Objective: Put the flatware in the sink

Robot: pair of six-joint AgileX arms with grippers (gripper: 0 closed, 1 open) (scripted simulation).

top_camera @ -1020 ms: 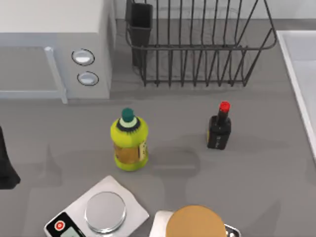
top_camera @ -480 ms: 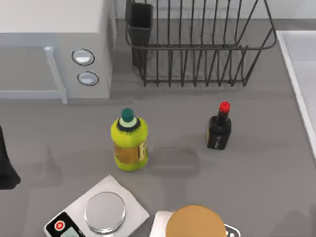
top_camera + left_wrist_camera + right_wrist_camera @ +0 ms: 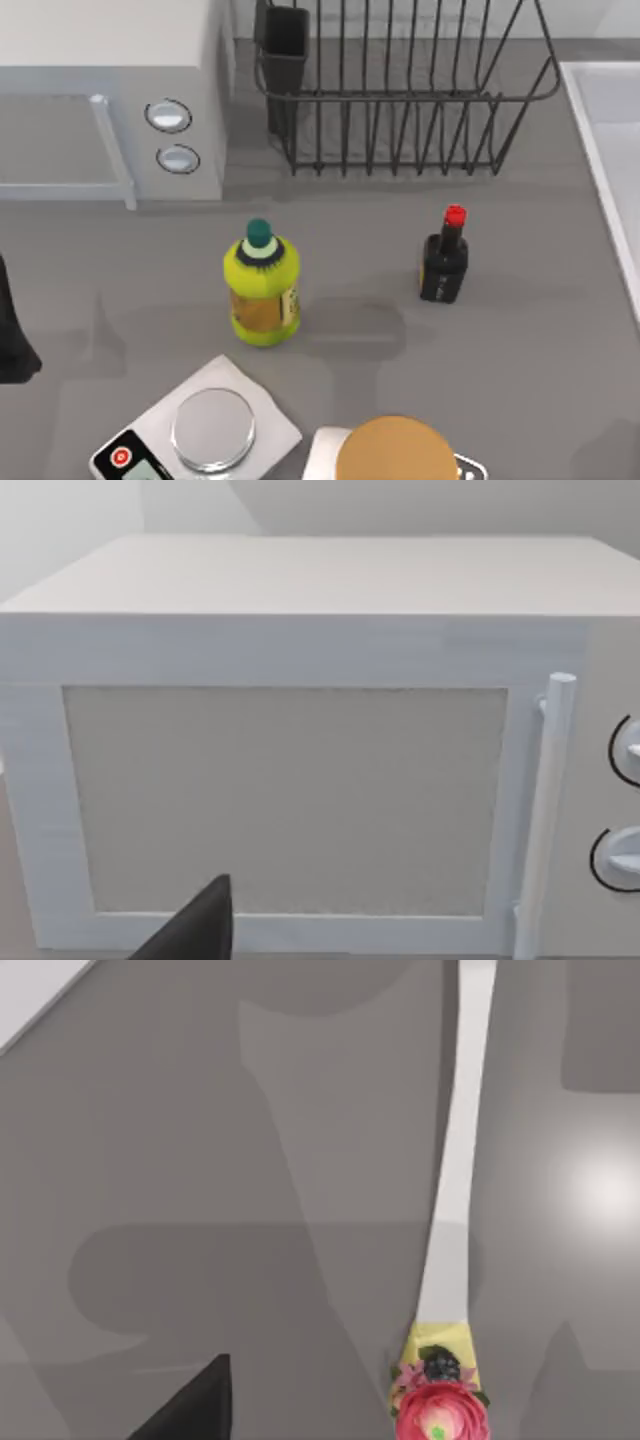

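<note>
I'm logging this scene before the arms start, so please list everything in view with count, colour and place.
microwave: one, white, top view's back left
dish rack: one, black wire, back centre
sink: one, pale grey-white, right edge
yellow bottle: one, yellow with green cap, centre
dark bottle: one, black with red cap, right of the yellow bottle
scale: one, white with silver pan, front left
round tan thing: one, front edge, on a white base
knife: one, pale blade, flowered yellow handle, on the grey table under the right wrist
left arm: dark, left edge
right gripper finger: dark tip
</note>
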